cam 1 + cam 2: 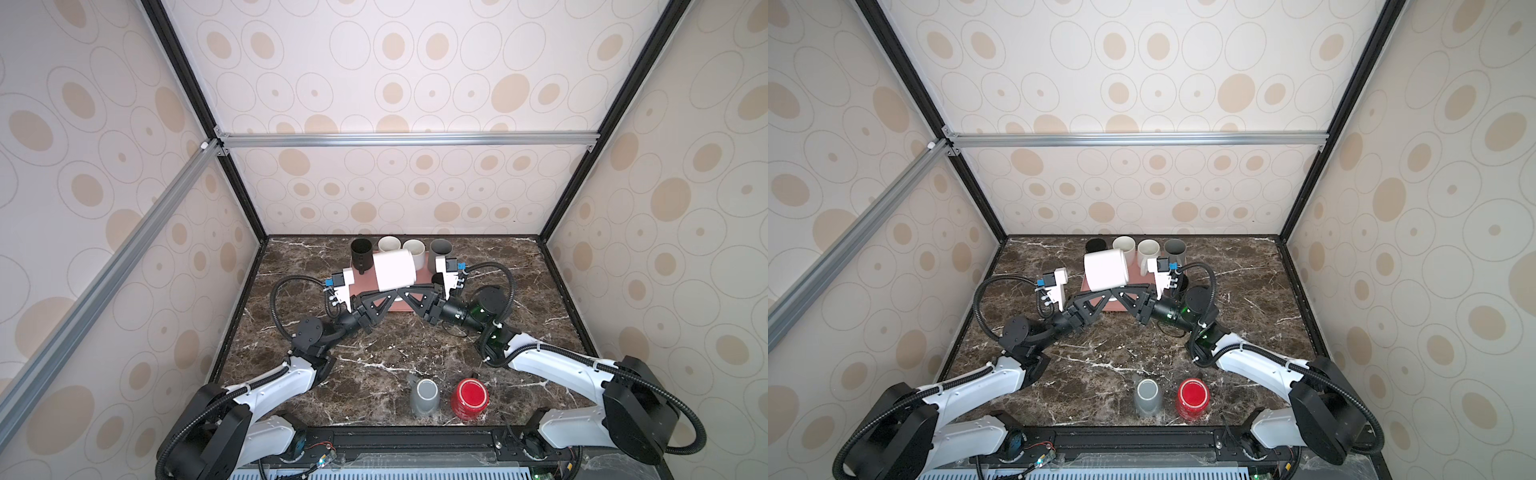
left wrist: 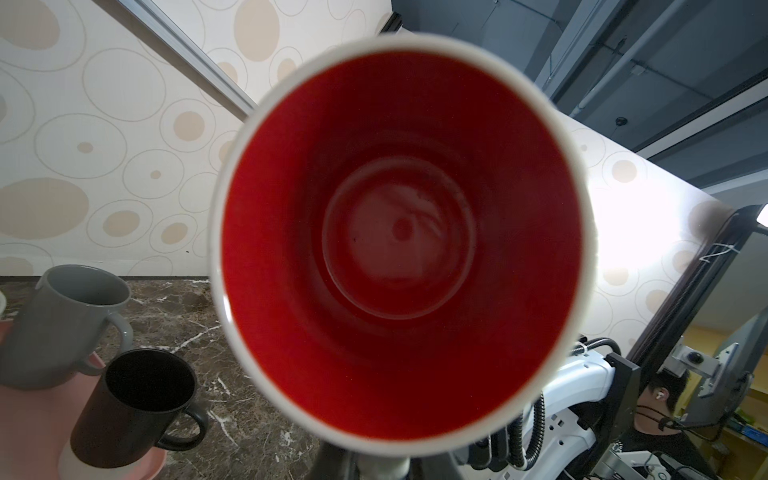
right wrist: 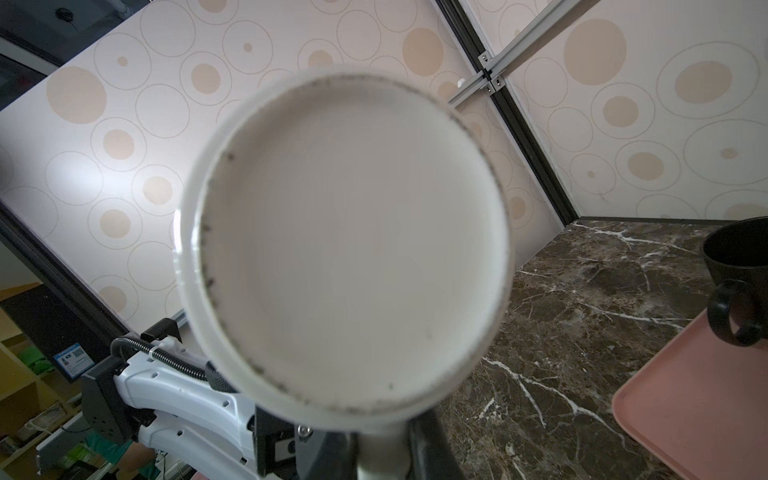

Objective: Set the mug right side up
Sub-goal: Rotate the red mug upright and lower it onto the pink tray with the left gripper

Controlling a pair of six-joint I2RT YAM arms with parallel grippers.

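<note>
Bare worktop [image 1: 374,345] through the middle gives me wide room to swing. Near my edge a grey mug [image 1: 424,398] and a red mug [image 1: 469,399] stand just beside each other. A row of four mugs [image 1: 414,249] walls off the back of the pink tray [image 1: 365,286], and a black mug [image 2: 137,407] crowds its right side. Over the tray hangs the white mug [image 1: 394,270], with my left claw [image 1: 392,292] and right claw [image 1: 409,292] tip to tip beneath.

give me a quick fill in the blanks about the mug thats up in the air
1. The white mug, held in the air, is ___ inside.
2. It is neither upright nor upside down but turned on its ___.
3. The tray below it is ___.

Missing words: red; side; pink
</note>
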